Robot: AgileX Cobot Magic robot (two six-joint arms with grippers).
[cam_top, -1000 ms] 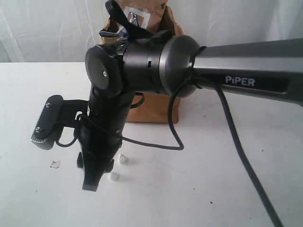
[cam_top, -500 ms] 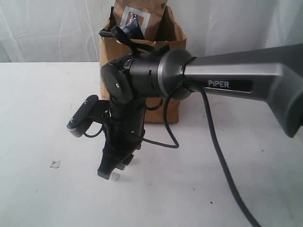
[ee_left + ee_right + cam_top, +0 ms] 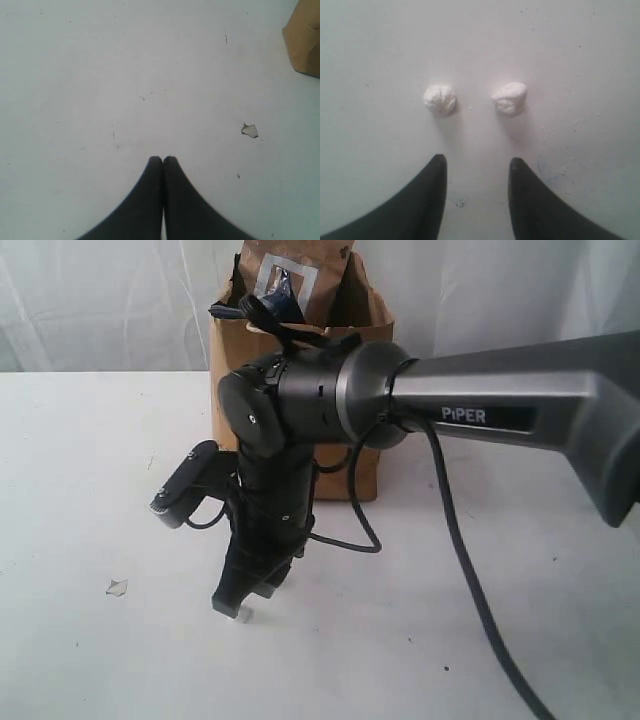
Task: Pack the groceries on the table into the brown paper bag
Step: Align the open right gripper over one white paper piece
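While your right pincer (image 3: 477, 165) hangs spread and empty just short of two white lumps (image 3: 440, 99), side by side and probably scraps, the brown paper bag (image 3: 370, 305) stands beyond it toward the far edge of the tabletop (image 3: 80, 460); your left pincer (image 3: 163, 159) sits pressed together.

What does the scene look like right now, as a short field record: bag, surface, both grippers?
container: brown paper bag upright at the back of the exterior view, brown pouch sticking out of its top
surface: white table, with two small white lumps and a pale scrap on it
left: left gripper shut, empty, over bare tabletop
right: right gripper open, empty, pointing down close to the lumps
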